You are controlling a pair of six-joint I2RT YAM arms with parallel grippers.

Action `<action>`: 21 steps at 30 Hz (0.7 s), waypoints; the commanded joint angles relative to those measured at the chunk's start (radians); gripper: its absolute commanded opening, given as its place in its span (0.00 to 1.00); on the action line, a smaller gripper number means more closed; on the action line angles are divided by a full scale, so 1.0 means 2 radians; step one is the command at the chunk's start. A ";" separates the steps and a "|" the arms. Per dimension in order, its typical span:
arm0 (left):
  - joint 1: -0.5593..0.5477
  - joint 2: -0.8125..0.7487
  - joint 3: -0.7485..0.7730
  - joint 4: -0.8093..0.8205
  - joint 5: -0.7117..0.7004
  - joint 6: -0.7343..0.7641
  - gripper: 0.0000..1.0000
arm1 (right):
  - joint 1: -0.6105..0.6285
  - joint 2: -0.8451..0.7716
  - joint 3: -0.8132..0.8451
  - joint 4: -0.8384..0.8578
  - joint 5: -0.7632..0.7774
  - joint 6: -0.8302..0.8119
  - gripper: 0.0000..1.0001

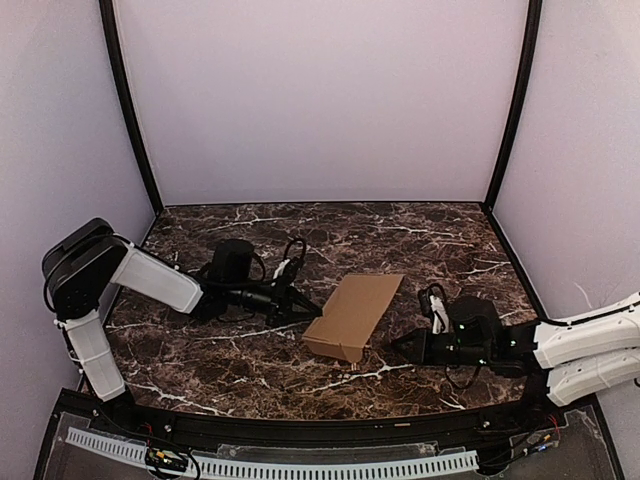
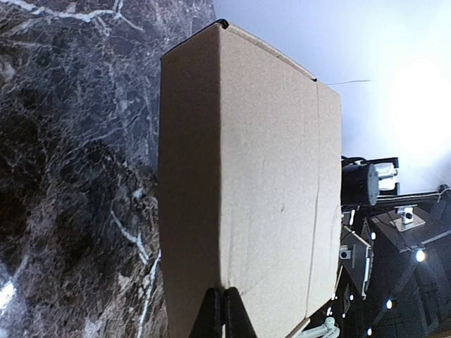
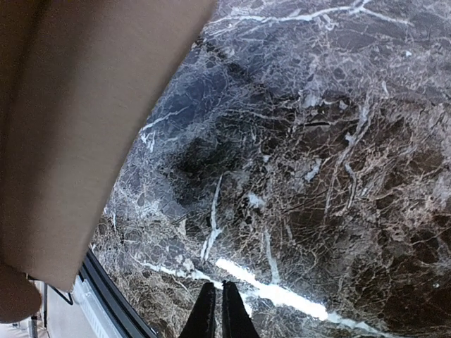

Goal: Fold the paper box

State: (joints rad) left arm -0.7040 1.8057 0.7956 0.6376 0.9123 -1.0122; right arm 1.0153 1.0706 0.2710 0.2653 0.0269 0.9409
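You have the marble table [image 1: 450,240] under both arms, and the paper box [image 1: 352,315] is held up off it, tilted, by your left gripper, as a long closed carton between the two grippers. Its long axis runs across the line that joins them, from its near end out toward the back wall. From your left gripper [image 1: 313,312] the box sits straight ahead, broadside on. The wrist view shows the closed fingertips [image 2: 222,313] right at its long side [image 2: 254,183], holding it. From your right gripper [image 1: 395,345] the box [image 3: 84,127] lies ahead and off to one side, with bare marble between; those fingers [image 3: 217,310] are also pressed together and hold nothing. The left arm is the nearer, and the pinch on the long side is its own.
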 commanded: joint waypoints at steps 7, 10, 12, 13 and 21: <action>-0.006 0.040 -0.034 0.254 0.006 -0.147 0.01 | 0.000 0.079 0.034 0.121 -0.001 0.029 0.00; -0.011 0.047 -0.035 0.254 0.000 -0.146 0.01 | 0.000 0.090 0.049 0.126 0.008 0.029 0.00; -0.014 0.053 -0.035 0.263 -0.003 -0.149 0.01 | 0.000 0.098 0.056 0.124 0.014 0.029 0.00; -0.015 0.055 -0.035 0.268 -0.004 -0.154 0.01 | 0.000 0.103 0.060 0.124 0.016 0.030 0.00; -0.025 0.072 -0.039 0.284 -0.016 -0.158 0.01 | 0.000 0.117 0.053 0.166 0.021 0.052 0.00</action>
State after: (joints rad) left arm -0.7441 1.9457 0.7368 1.1584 0.8959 -1.3243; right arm 1.0153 1.2957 0.3801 0.5220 0.0498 1.0172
